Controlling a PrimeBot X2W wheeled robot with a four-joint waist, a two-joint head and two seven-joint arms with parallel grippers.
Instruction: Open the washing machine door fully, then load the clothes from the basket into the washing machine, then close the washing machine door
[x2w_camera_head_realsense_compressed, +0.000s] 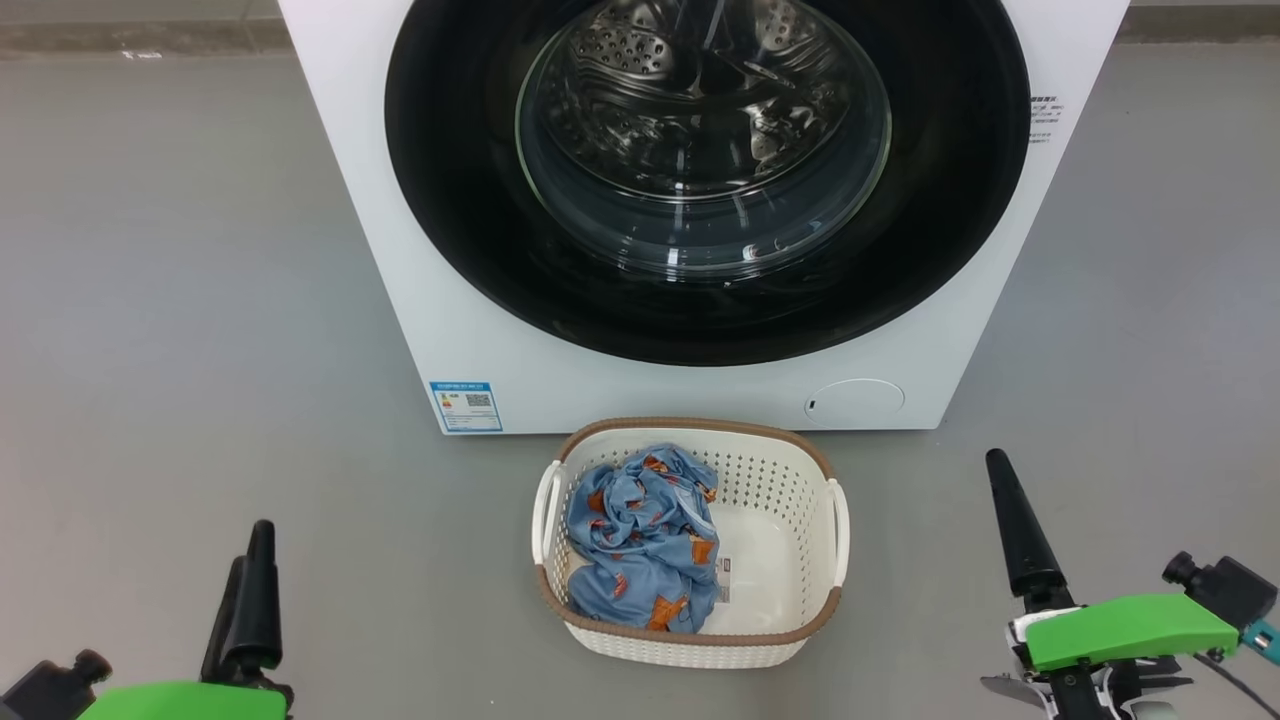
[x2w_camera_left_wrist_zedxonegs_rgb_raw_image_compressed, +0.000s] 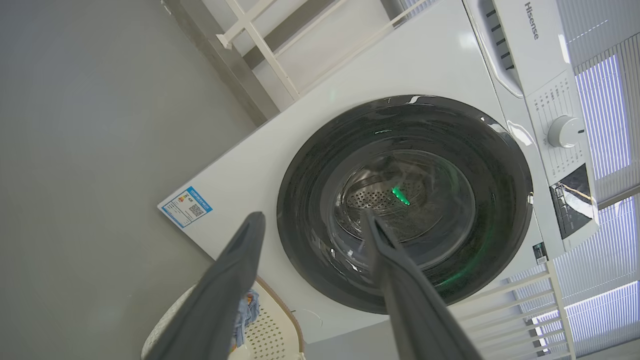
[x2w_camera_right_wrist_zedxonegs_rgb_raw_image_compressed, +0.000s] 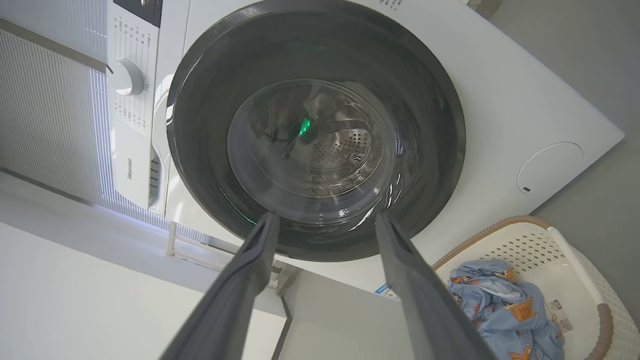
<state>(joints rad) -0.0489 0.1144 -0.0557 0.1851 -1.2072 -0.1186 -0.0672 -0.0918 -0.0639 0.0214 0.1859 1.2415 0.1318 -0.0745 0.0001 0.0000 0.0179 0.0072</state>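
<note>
Both pincers are spread wide and hold nothing. The left pincer and the right pincer hover low, well short of the machine. The door is ahead of and above both, shut flush against the front, so the first step is not yet done. The basket sits between the two pincers and a little ahead of them, close under the door. The clothes are bunched in the half nearer the left pincer.

The door looks like the main hazard. It is glossy and no handle can be made out, so a finger could skid off the rim or push on the glass bowl instead of pulling. Whether the swinging door clears the basket I cannot tell, and an arm reaching in low might also shove the basket aside. A door left half open would crowd the loading. The garment is loose, so a pinch on one fold may drop it on the floor or leave a trailing edge across the opening, which the door would then trap.
</note>
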